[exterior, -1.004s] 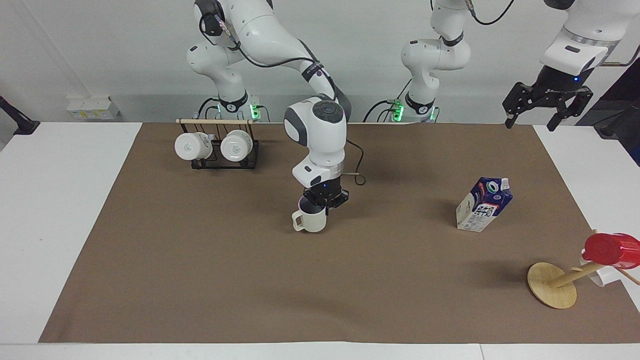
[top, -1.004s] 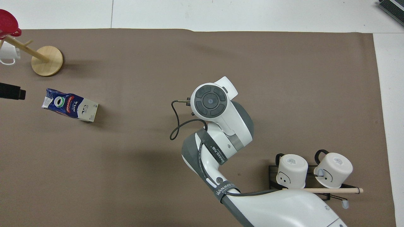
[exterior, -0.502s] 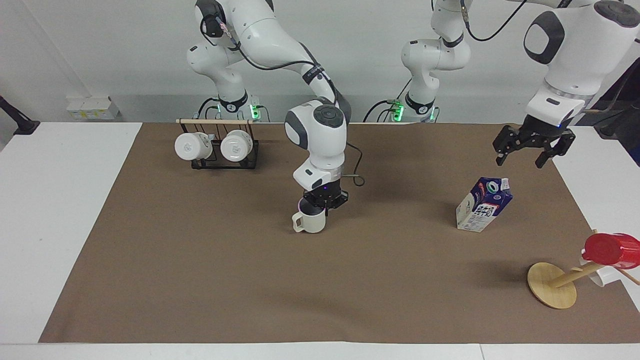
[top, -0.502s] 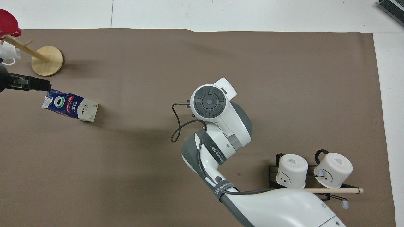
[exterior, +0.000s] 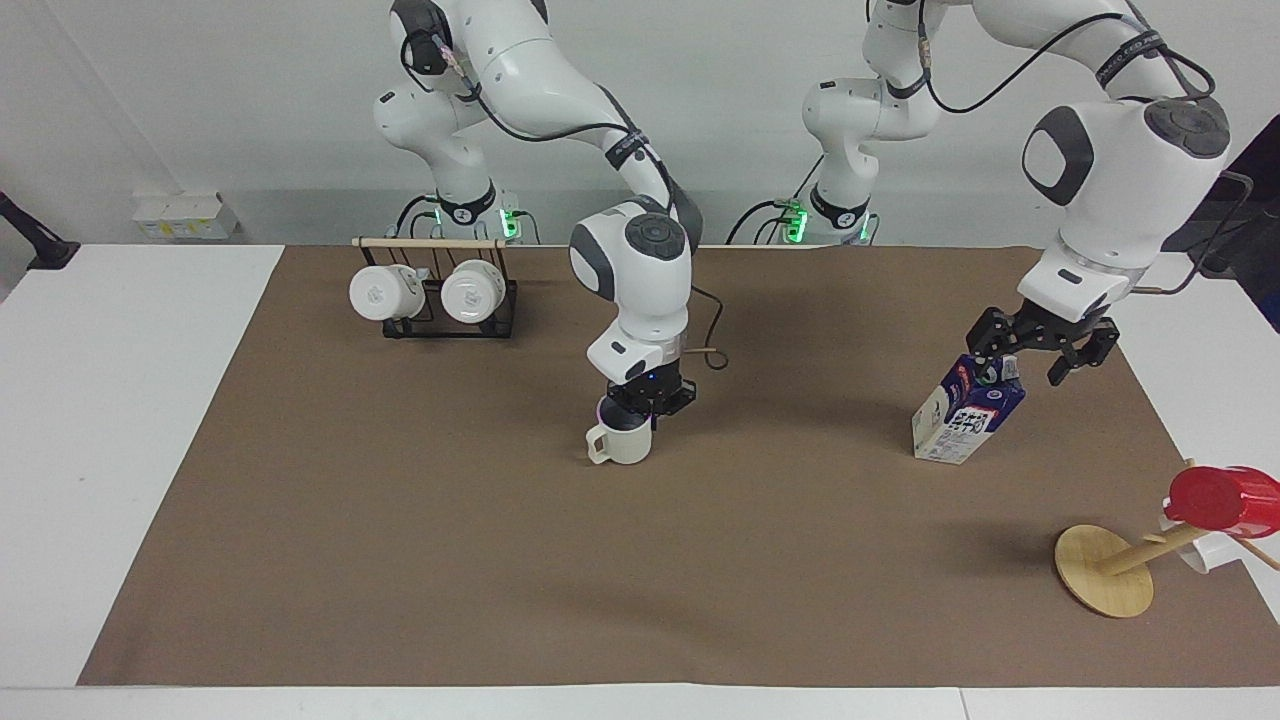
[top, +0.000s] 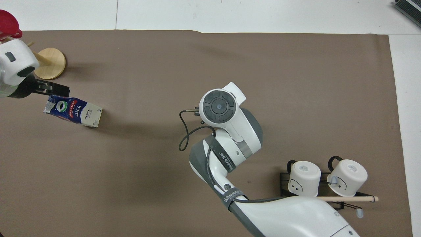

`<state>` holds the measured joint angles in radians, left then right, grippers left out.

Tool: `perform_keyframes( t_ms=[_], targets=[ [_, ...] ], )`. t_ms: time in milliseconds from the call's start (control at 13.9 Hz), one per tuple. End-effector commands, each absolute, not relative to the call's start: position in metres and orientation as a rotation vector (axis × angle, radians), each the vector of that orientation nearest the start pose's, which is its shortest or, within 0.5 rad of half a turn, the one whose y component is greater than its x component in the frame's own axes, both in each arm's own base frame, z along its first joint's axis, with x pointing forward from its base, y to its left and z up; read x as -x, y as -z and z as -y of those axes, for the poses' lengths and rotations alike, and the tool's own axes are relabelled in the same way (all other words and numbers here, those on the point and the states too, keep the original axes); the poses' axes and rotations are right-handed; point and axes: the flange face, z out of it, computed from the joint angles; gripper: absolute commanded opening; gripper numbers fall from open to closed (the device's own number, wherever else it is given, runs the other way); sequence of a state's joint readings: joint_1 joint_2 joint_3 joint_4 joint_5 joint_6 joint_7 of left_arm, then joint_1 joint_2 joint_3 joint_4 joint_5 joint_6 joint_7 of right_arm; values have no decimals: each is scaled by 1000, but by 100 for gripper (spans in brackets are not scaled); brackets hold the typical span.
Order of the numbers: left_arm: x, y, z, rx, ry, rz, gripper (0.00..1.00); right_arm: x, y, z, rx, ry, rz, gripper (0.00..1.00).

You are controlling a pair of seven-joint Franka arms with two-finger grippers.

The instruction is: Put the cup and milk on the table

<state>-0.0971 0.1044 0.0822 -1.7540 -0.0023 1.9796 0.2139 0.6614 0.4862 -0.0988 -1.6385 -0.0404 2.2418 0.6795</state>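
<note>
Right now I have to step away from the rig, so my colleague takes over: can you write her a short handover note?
Right gripper: at the rim of the cup, which stands on the table mid-sheet; grip not readable.
Left gripper: open, fingers spread just over the top of the milk, not gripping it.
Milk: on the sheet toward the left arm's end, upright.
Done: cup is down on the table.
Left: free the cup, deal with the milk.
</note>
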Motion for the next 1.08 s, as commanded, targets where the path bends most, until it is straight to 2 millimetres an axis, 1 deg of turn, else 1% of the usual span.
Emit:
perform_keyframes(
  t_ms=[0,72,215,359,430,574,646,717,789,861,932,1004],
  targets=[
    [-606,-500,2,3090,191,-434,100,-578,-347,-372,3073,182,-145,49],
    [-606,-497,2,3092,179,-434,100,-577,-347,-374,3051,158,-184,99],
    [-602,-483,5,3097,139,-442,100,-578,-348,-371,3059,156,-187,100],
    [-598,-480,5,3099,125,-440,100,-583,-356,-363,3056,165,-190,100],
    [-595,-474,4,3102,108,-435,100,-586,-365,-359,3050,180,-197,100],
    [-593,-466,7,3101,113,-444,100,-588,-376,-351,3048,184,-204,100],
    [-593,-466,5,3102,108,-437,100,-591,-387,-344,3041,197,-199,100],
    [-590,-462,4,3106,92,-428,100,-593,-400,-334,3038,200,-206,100],
    [-586,-463,3,3107,96,-423,94,-595,-415,-323,3033,207,-213,100],
    [-585,-462,5,3107,92,-427,64,-595,-431,-310,3033,204,-222,100],
    [-586,-462,6,3106,94,-430,45,-596,-447,-296,3033,199,-235,100],
    [-587,-463,8,3107,97,-425,29,-597,-461,-282,3031,197,-251,100]
  ],
)
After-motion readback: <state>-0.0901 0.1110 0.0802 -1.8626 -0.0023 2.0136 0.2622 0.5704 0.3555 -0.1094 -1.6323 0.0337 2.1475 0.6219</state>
